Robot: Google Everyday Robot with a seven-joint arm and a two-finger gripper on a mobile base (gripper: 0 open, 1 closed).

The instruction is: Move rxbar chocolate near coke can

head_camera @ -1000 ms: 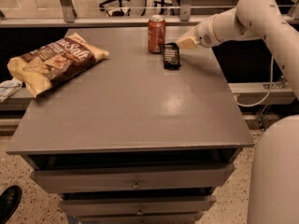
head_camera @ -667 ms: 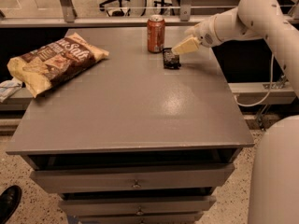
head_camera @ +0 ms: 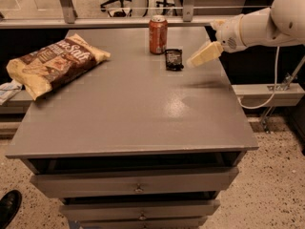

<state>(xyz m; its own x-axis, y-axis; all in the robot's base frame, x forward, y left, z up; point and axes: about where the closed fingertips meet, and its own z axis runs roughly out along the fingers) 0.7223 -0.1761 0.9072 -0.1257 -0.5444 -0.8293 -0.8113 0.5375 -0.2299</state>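
rxbar [head_camera: 174, 59] is lying just beside can [head_camera: 157, 35] near counter [head_camera: 143, 123] far edge, so task is looking done; gripper [head_camera: 195, 60] is hovering empty right of it, fully open.

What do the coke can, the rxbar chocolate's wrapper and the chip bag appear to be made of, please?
The coke can looks like aluminium: orange-red painted body, bare silvery top. The rxbar chocolate seems wrapped in glossy black plastic film, catching light. The chip bag looks like crinkled matte film or paper; which is unclear. The gripper, apparently cream plastic, hovers beside the bar, not touching.
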